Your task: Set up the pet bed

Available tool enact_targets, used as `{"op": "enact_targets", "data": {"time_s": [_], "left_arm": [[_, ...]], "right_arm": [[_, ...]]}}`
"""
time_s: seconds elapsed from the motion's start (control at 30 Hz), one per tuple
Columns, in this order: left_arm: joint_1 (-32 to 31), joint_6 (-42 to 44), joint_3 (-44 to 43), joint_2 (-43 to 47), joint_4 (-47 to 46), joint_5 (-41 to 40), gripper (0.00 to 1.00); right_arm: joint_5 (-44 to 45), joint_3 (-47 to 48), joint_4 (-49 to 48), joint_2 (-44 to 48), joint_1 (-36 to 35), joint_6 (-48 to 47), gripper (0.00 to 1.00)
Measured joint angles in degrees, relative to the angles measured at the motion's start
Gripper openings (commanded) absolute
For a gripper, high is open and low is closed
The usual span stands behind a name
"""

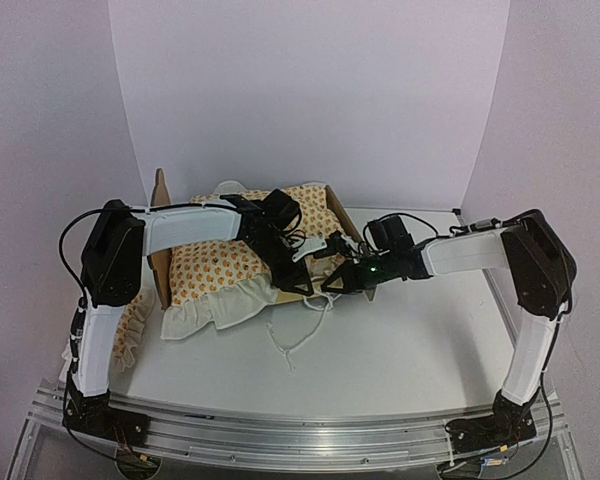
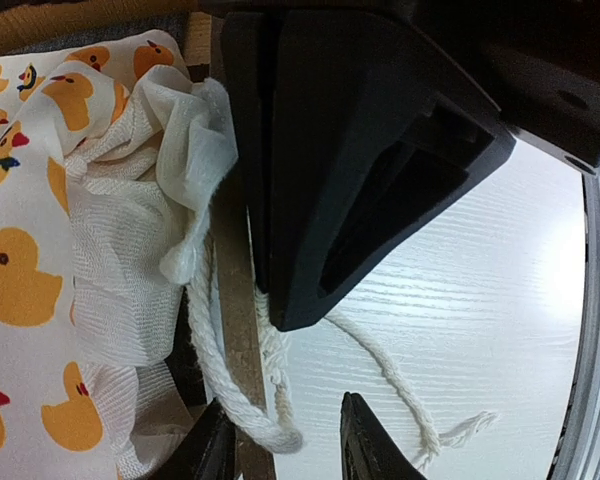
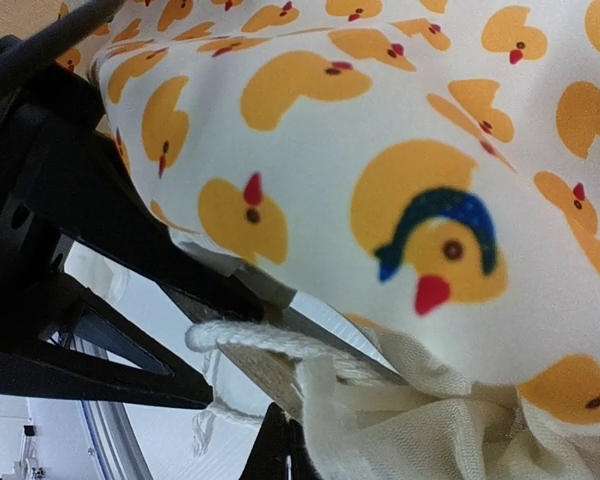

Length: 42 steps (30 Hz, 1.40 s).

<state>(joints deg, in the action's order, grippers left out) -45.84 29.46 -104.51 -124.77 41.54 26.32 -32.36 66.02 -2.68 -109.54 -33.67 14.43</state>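
The pet bed [image 1: 161,262] stands on the white table [image 1: 410,340], left of centre, its wooden headboard [image 1: 161,200] at the left end and its foot end toward the middle, where the 2 claws meet. A cream cushion [image 1: 230,265] printed with orange ducks fills the frame, its ruffle spilling over the near rail, and a white cord [image 1: 290,345] trails from it onto the table. The left arm reaches across the bed, and the left claw [image 1: 302,280] hangs at the near foot corner. In its wrist view the left claw [image 2: 280,450] stands partly open, its 2 fingers [image 2: 215,450] apart with the plywood rail [image 2: 235,300] and a loop of the cord [image 2: 270,435] in the gap; neither looks pinched. The right claw [image 1: 332,280] comes in from the right and is closed, its tip [image 2: 285,310] just beside that same rail and cord. Its own camera shows the claw [image 3: 280,450] below the rail [image 3: 270,365], near the ruffle; whether it grips anything cannot be told.
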Motion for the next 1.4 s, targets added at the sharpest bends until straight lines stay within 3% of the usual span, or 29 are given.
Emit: {"op": "enact_targets", "data": {"time_s": [0.37, 0.57, 0.87, 1.13, 1.4], "left_arm": [[-0.09, -1.38, -0.09, 0.17, 0.19, 1.27, 0.36], [0.0, -3.14, -1.49, 0.09, 1.47, 2.95, 0.49], [0.41, -1.29, -1.55, 0.72, 2.36, 5.16, 0.55], [-0.74, 5.5, -1.15, 4.9, 8.6, 2.53, 0.55], [-0.26, 8.88, 6.39, 14.72, 3.57, -0.81, 0.52]], "right_arm": [[-1.05, 0.58, -1.24, -0.5, -0.93, 1.16, 0.0], [-2.17, 0.83, -3.45, -1.07, -1.69, 2.93, 0.0], [-2.29, 0.49, -5.55, -1.07, -2.05, 3.48, 0.0], [-3.76, -0.15, -8.69, -0.54, -3.17, 1.48, 0.0], [-1.57, -0.93, -7.11, -0.2, -1.88, 2.08, 0.0]]}}
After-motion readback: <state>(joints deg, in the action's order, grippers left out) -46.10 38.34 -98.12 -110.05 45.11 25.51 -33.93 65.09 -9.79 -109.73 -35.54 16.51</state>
